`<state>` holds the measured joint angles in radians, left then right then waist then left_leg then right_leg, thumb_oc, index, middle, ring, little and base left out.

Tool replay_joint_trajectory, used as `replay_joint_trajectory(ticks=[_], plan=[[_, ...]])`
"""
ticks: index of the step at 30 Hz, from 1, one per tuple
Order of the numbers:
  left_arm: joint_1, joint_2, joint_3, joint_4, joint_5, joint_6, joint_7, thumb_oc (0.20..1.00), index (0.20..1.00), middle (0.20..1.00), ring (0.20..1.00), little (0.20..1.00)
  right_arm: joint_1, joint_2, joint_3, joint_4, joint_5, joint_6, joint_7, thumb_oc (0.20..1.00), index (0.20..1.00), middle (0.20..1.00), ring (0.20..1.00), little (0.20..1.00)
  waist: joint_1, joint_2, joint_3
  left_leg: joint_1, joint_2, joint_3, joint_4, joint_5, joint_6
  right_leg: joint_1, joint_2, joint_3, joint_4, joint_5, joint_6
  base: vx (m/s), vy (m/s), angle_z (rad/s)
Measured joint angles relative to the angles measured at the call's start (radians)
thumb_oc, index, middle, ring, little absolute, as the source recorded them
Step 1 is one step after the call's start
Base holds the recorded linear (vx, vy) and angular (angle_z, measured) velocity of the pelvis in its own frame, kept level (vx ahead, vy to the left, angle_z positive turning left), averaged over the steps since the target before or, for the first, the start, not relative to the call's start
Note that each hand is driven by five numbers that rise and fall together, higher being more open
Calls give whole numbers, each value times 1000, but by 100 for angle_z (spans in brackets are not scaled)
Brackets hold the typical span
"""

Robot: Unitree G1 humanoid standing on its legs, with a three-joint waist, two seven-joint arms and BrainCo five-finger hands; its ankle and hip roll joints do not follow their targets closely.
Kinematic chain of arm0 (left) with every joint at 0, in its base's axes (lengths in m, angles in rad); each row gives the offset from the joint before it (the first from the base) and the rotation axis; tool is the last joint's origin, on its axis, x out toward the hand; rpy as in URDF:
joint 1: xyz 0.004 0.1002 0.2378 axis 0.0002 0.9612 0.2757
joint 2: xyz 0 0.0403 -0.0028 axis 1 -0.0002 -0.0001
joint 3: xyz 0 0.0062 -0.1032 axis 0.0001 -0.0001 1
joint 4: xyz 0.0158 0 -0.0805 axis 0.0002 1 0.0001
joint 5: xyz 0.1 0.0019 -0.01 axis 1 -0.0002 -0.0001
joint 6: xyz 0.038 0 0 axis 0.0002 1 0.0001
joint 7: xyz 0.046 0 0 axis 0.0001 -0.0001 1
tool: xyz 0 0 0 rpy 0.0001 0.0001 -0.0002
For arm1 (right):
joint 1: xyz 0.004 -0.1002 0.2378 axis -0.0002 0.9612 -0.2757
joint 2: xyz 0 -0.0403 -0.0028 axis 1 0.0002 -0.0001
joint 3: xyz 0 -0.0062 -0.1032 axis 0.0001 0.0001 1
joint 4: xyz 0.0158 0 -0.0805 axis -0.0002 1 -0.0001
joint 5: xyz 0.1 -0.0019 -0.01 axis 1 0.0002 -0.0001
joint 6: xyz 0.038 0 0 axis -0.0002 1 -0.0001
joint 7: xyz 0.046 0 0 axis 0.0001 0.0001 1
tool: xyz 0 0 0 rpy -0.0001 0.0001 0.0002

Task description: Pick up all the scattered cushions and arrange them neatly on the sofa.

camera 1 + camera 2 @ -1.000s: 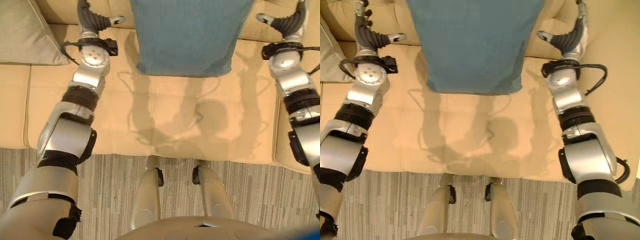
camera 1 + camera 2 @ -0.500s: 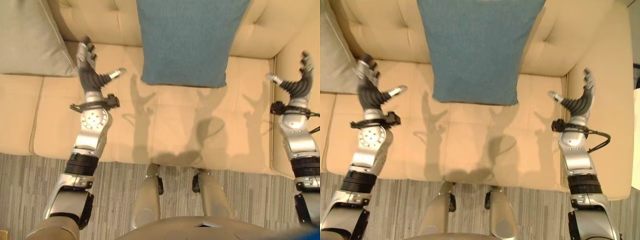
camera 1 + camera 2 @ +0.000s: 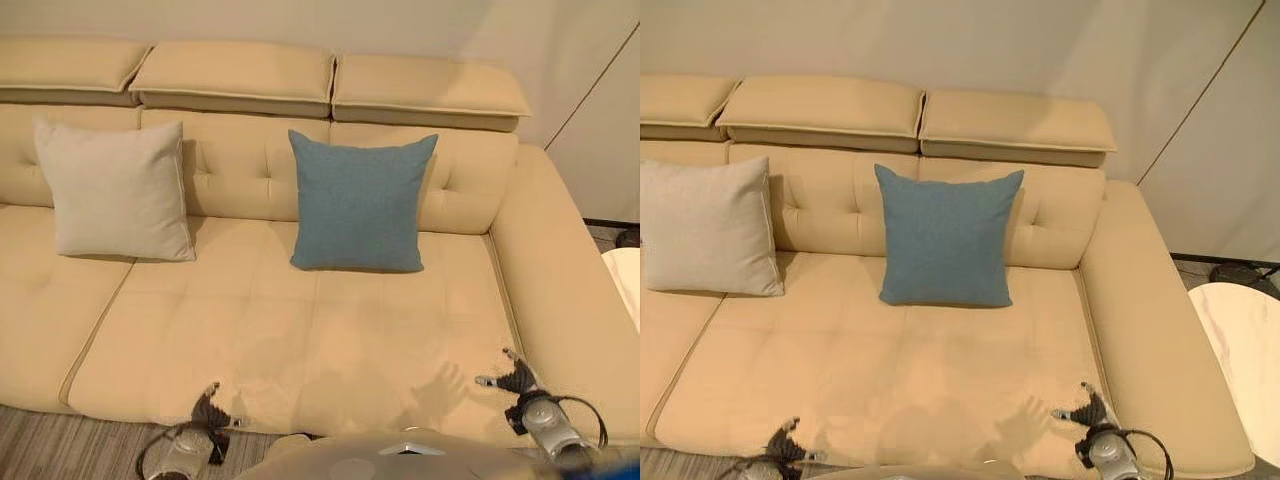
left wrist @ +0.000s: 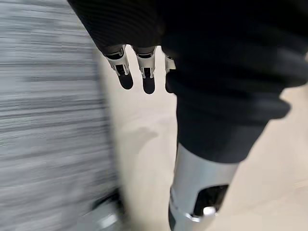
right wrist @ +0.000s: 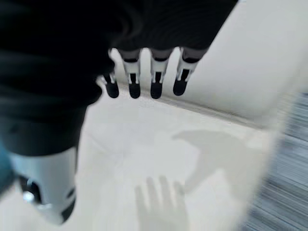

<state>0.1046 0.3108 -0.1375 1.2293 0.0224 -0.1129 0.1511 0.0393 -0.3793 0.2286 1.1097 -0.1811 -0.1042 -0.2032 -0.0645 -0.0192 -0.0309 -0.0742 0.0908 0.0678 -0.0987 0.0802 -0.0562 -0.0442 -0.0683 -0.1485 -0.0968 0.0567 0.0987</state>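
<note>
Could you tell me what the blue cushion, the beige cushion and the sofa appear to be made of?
Blue cushion: probably woven fabric, matte with a fine grainy weave.
Beige cushion: similar matte cloth, soft edges, no sheen.
Sofa: looks like leather or faux leather, with a smooth tan surface, stitched seams and button tufting on the backrest; which of the two is unclear.

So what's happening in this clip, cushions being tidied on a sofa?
At this moment nothing is being held. A square blue fabric cushion stands upright against the backrest of the beige leather sofa, and a square light grey fabric cushion stands the same way further to the robot's left. The left hand and right hand are both open and empty, low over the front edge of the seat, well clear of both cushions.
</note>
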Motion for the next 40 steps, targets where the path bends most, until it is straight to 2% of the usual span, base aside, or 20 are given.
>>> replay_joint_trajectory(ticks=[5,7,8,9,11,12,15,17,19,20,22,25,27,28,29,31,32,33,34,40], plan=[[18,-42,-21,10,47,16,-1,1000,1000,1000,1000,1000,14,16,14,95,-36,10,1,1000,1000,1000,1000,1000,10,33,35,-13,26,-26,78,-8,-13,14,36,0,10,-12,-29,-124,-19,2],[-51,-55,-30,9,46,18,-2,1000,1000,1000,1000,1000,3,15,21,131,-39,20,1,1000,1000,1000,1000,1000,28,10,61,-37,6,-79,132,-10,-87,14,9,-9,-1,12,-95,-181,116,4],[-63,-61,-29,2,46,18,0,1000,1000,1000,1000,1000,-20,17,23,130,-39,25,2,1000,1000,1000,1000,1000,26,-20,77,-37,-34,-107,209,-50,-87,13,-27,-8,-1,28,-101,-162,151,-13],[-70,-60,-29,1,46,19,1,1000,1000,1000,1000,1000,-36,14,23,125,-38,24,1,1000,1000,1000,1000,1000,16,-35,80,-27,-69,-106,271,-97,-69,15,-51,4,1,34,-89,-177,184,-9],[-95,-63,-40,-23,45,18,-2,1000,1000,1000,1000,1000,-48,-1,22,106,-38,25,1,1000,1000,1000,1000,1000,-15,4,74,32,-60,-106,215,-157,-24,1,-44,-7,8,55,-62,-193,205,17],[-115,-59,-61,-38,46,16,-2,1000,1000,1000,1000,1000,-55,7,20,108,-38,33,2,1000,1000,1000,1000,1000,-14,13,72,40,-61,-98,159,-156,17,-25,-45,-3,19,62,-56,-188,193,0],[-139,-48,-109,-44,48,15,-2,1000,1000,1000,1000,1000,-84,61,19,107,-39,39,3,1000,1000,1000,1000,1000,-29,-46,86,60,-140,-52,64,-80,84,-85,-112,47,45,84,-2,-266,199,-28],[-148,-46,-119,-66,48,15,0,1000,1000,1000,1000,1000,-82,75,20,108,-39,46,2,1000,1000,1000,1000,1000,-27,-75,110,49,-194,-22,67,-71,98,-128,-154,86,60,123,39,-198,132,-37],[-146,-43,-118,-67,49,15,0,1000,1000,1000,1000,1000,-96,93,23,111,-40,57,3,1000,1000,1000,1000,1000,-20,-66,119,29,-192,5,53,-64,111,-158,-163,76,58,106,99,-310,128,-47],[-142,-27,-117,-67,49,16,0,1000,1000,1000,1000,1000,-90,111,27,136,-40,58,2,1000,1000,1000,1000,1000,-25,-84,127,2,-221,20,89,-54,146,-179,-167,70,94,161,73,-336,126,-47],[-175,-30,-106,-53,49,19,0,1000,1000,1000,1000,1000,-149,104,35,182,-40,63,3,1000,1000,1000,1000,1000,-13,-31,173,-64,-180,51,138,-62,194,-210,-135,77,89,240,110,-164,38,-55],[-156,-27,-75,-25,49,21,0,1000,1000,1000,1000,1000,-145,96,33,193,-40,76,4,1000,1000,1000,1000,1000,32,14,164,-30,-134,68,57,-9,181,-170,-61,76,373,-70,65,-65,-70,-34],[-121,-19,-76,-25,49,23,2,1000,1000,1000,1000,1000,-139,97,30,184,-40,76,4,1000,1000,1000,1000,1000,68,-6,127,-37,-140,57,29,-8,124,-118,-60,75,375,-170,60,18,-115,-23],[-100,-20,-77,-15,49,26,1,1000,1000,1000,1000,1000,-143,97,30,181,-40,76,4,1000,1000,1000,1000,1000,76,-14,114,-54,-144,39,30,-6,94,-76,-46,64,299,-184,33,56,-87,18],[-85,-31,-82,-5,52,35,-1,1000,1000,1000,1000,1000,-136,102,31,174,-40,76,3,1000,1000,1000,1000,1000,61,-28,94,-74,-147,27,38,-58,-10,-34,-46,59,187,-166,-23,59,-33,44],[-85,0,-60,13,67,39,-42,1000,1000,1000,1000,1000,-124,93,33,169,-40,74,9,1000,1000,1000,1000,1000,75,-70,75,-82,-142,4,173,-91,28,-21,-85,51,122,-106,-42,53,-10,4],[-80,21,-42,14,66,43,-51,1000,1000,1000,1000,1000,-123,48,36,160,-40,75,9,1000,1000,1000,1000,1000,64,-20,49,-26,-74,-15,135,-116,9,-5,-40,47,95,-87,-25,44,-15,-11],[-88,61,-38,9,66,42,-57,1000,1000,1000,1000,1000,-116,13,35,168,-40,82,7,1000,1000,1000,1000,1000,49,11,29,17,-64,-7,45,-49,36,3,-36,51,91,-72,-16,52,-12,-8],[-88,85,-38,6,66,34,-59,1000,1000,1000,1000,1000,-107,-1,34,172,-40,82,8,1000,1000,1000,1000,1000,49,28,14,37,-66,-1,14,-42,34,12,-37,51,67,-60,-9,31,-7,-7],[-73,48,-40,10,66,40,-66,1000,1000,1000,1000,1000,-74,6,33,170,-40,87,23,1000,1000,1000,1000,1000,26,34,-12,59,-58,-9,5,-22,36,61,-18,48,0,-30,-9,40,-12,-3]])
